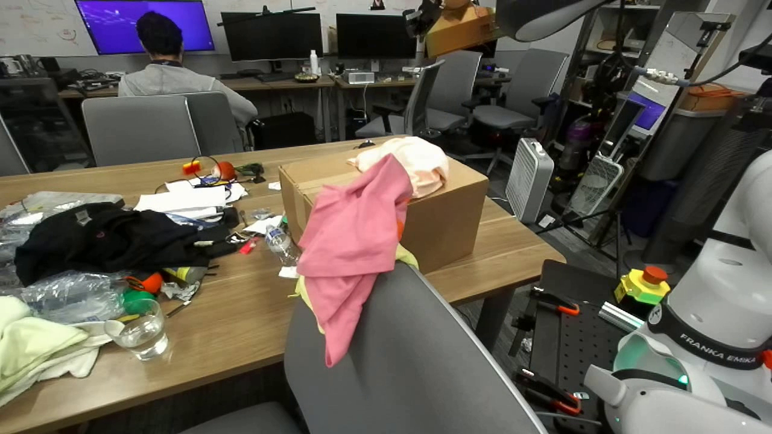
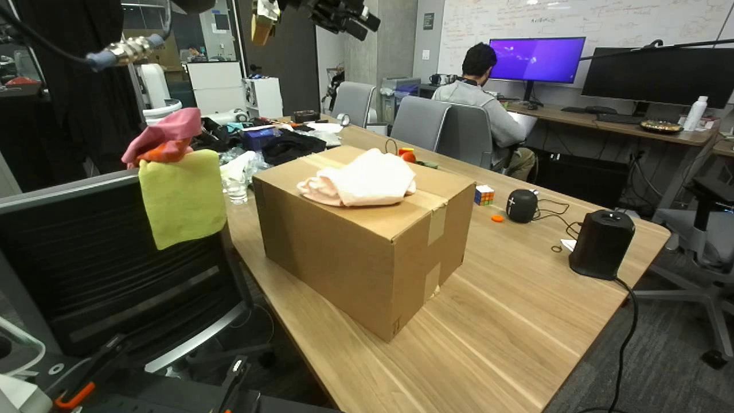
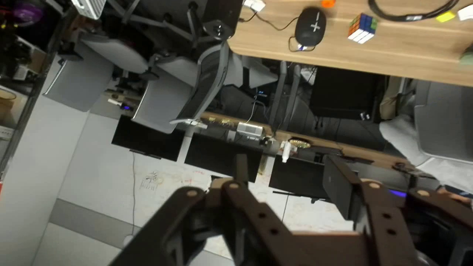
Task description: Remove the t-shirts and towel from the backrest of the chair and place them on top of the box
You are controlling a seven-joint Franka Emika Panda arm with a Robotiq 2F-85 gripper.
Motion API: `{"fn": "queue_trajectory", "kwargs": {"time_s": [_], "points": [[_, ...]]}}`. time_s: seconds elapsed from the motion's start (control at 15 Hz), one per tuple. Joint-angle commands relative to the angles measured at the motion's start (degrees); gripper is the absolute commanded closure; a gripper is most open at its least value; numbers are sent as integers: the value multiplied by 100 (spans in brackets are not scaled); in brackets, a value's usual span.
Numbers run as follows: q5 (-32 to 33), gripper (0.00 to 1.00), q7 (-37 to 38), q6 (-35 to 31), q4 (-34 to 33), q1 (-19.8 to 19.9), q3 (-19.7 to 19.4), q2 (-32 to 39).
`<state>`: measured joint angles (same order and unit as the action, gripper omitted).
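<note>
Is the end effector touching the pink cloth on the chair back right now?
Apart. In an exterior view, the end effector hangs higher than the pink cloth, with a wide, plainly visible gap between them.

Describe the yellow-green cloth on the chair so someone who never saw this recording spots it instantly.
In an exterior view, find the brown cardboard box on the wooden table. Left of it is a black-faced chair backrest. The yellow-green cloth hangs flat over it, unlike the bunched pink fabric and orange fabric above.

The rounded white arm (image 1: 718, 283)'s black band (image 1: 718, 349) reads FRANKA EMIKA. Tan screw heads (image 3: 374, 185) dot the dark hand (image 3: 290, 175) behind its flat pads (image 3: 336, 186).
</note>
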<state>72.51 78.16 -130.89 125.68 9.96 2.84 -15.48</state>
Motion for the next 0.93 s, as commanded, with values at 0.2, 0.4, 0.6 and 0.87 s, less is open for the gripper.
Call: {"fn": "queue_trajectory", "kwargs": {"time_s": [0.2, 0.4, 0.6, 0.87], "points": [[245, 0, -427, 140, 654, -218, -527, -725], [-633, 0, -1265, 463, 1072, -657, -318, -871], [-1616, 0, -1903, 636, 1444, -1141, -86, -1023], [-2820, 0, -2835, 960, 1619, -1676, 342, -990]]}}
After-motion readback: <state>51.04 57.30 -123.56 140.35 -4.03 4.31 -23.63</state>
